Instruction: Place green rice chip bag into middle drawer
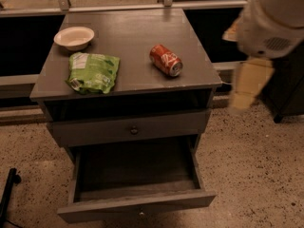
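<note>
Now the crinkly foil green rice chip bag (92, 72) lies on the grey wooden counter (128, 32), beside a cream bowl (74, 37) and left of a red soda can (166, 60). Below, the wide grey middle drawer (137, 205) stands pulled out. The cream gripper (249, 85) hangs off the counter's right side, well apart from the bag; it is open.

Cabinet top (133, 34) bears cream bowl (74, 37), green rice chip bag (92, 72), red soda can (166, 60); end effector (242, 101) hangs right of it

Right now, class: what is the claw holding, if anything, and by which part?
Nothing, as far as shows. The claw hangs off to the right of the cabinet, apart from everything on it; the bag lies flat on the cabinet top.
</note>
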